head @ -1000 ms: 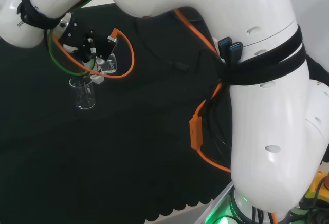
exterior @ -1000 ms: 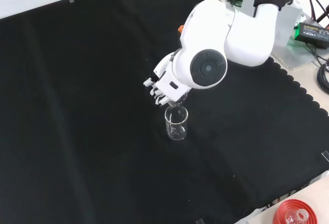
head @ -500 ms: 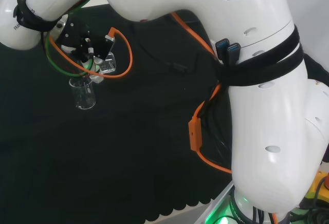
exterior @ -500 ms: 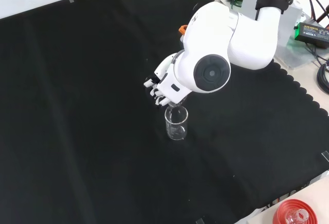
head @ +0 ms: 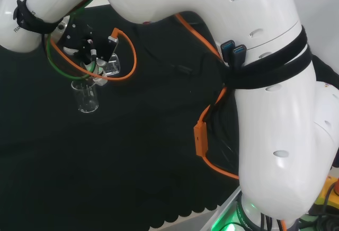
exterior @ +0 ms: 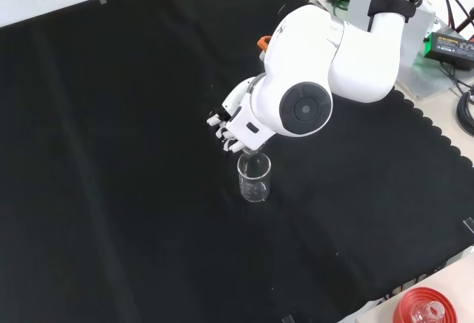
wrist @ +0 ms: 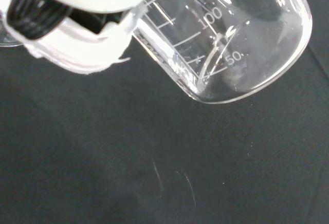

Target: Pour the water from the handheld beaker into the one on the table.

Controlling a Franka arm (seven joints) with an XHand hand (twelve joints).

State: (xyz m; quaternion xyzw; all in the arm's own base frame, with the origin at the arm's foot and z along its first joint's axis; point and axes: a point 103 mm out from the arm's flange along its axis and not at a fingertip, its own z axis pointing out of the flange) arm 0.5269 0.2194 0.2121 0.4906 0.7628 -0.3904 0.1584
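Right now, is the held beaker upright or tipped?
Tipped. In the wrist view the held beaker lies slanted; the front view shows the hand above the standing beaker.

A black cloth (exterior: pixel 111 152) covers the bench; one clear beaker (exterior: pixel 254 177) stands on it, seemingly empty.

The numbers 100 and 50 can be read beside graduation lines on the handheld beaker (wrist: pixel 241 39) in the wrist view

Even, bright overhead light; the black surface (exterior: pixel 111 152) swallows shadows. Glare streaks the clear beaker (wrist: pixel 241 39) in the wrist view, whose upper left shows the robot hand (wrist: pixel 77 44) blurred.
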